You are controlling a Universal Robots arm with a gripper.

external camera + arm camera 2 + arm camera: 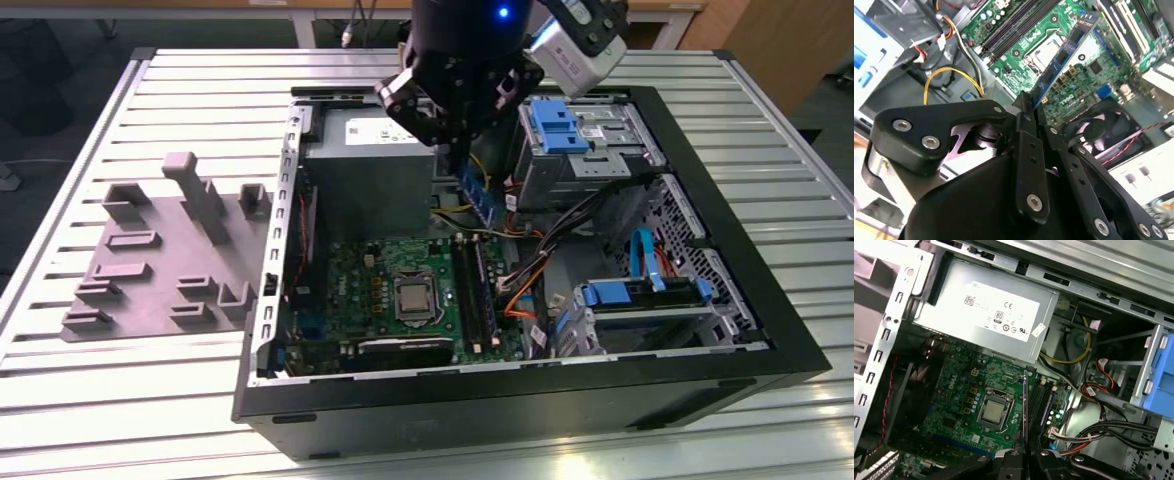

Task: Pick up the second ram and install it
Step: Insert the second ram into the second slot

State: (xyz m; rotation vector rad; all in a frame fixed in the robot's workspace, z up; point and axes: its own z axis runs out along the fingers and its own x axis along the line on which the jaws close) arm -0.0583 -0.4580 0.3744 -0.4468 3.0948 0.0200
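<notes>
green-blue second ram hangs clamped edgewise in the claw, above the motherboard inside the open case. carrying step; next calls for aligning with the black slots.

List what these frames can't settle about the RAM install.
- Gripper fingertips: exterior view, hidden behind its own black body.
- Second ram: in both wrist views, its held end is covered by the fingers.
- Motherboard slots: whether one is already filled is too small to tell in the exterior view.
</notes>
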